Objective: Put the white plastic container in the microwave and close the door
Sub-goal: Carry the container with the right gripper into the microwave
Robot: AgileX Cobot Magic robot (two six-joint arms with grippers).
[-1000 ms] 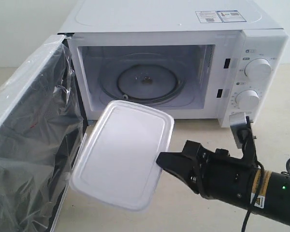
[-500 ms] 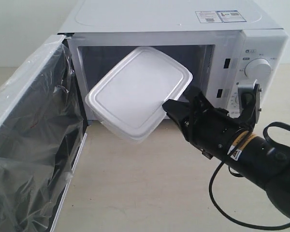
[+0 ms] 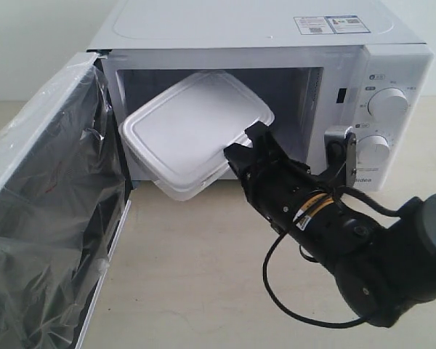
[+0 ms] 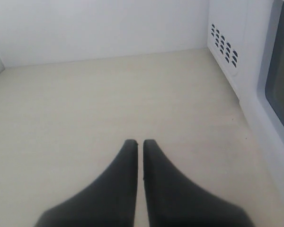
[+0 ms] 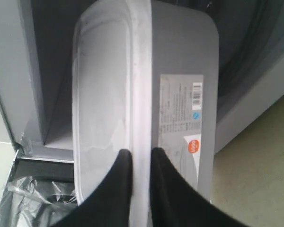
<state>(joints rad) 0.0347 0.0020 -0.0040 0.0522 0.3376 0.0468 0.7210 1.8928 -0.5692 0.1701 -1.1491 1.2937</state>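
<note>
Right gripper [image 5: 141, 153] — clamped on white plastic container [image 3: 189, 127] rim.

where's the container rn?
Exterior view, left of centre: the container is tilted, partly inside the microwave opening, right of the open door, its rim pinched by the right gripper.

Matt translucent plastic container [image 3: 192, 131], crinkly film [image 3: 43, 211]
</note>
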